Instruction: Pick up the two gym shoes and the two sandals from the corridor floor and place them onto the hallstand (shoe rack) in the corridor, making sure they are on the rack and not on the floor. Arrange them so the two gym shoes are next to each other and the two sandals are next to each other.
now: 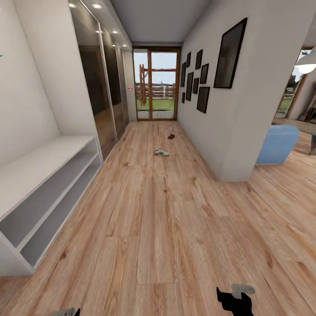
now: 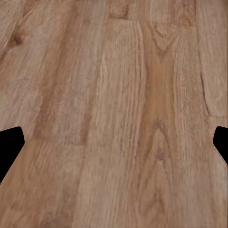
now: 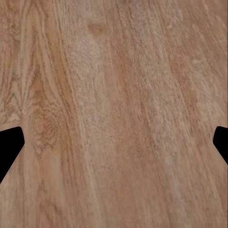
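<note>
Gym shoe lies far ahead on corridor floor, long axis crosswise; sandal beyond. My right gripper and left gripper both spread wide, empty. Shoe slightly right of centre, right arm marginally nearer. Hallstand at my left.

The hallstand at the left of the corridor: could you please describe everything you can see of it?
The hallstand is a low, wide, pale-grey bench unit with a matte painted look, standing on the corridor floor against the left wall. Under its flat top run two long open compartments, one above the other, divided by a thin shelf. Top and compartments hold no shoes. Its near end panel meets the floor at the head view's lower left. Neither gripper touches it.
</note>
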